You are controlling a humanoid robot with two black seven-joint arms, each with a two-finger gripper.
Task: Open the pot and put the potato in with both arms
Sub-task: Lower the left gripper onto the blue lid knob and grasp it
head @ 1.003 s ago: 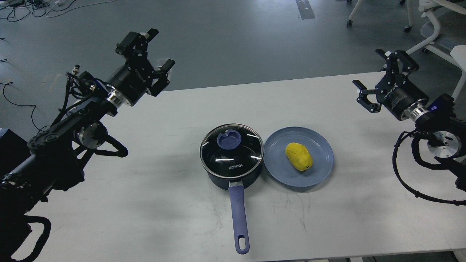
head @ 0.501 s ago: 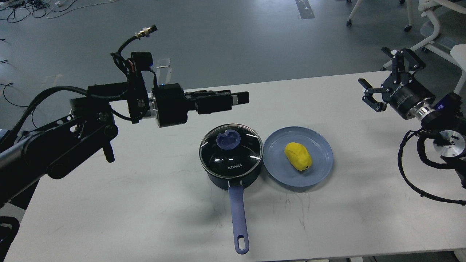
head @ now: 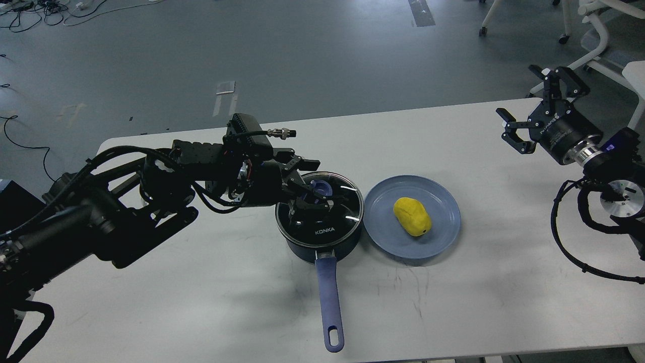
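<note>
The pot (head: 319,222) sits mid-table, lid on, handle toward the near edge. My left gripper (head: 308,190) spreads its fingers around the blue knob (head: 320,187). The potato (head: 412,216) lies on the plate (head: 443,229) beside it. My right gripper (head: 538,108) hangs open over the far right corner.

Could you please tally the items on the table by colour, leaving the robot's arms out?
Dark navy: 1, the pot with its glass lid
Blue: 1, the plate
Yellow: 1, the potato
Total: 3
</note>
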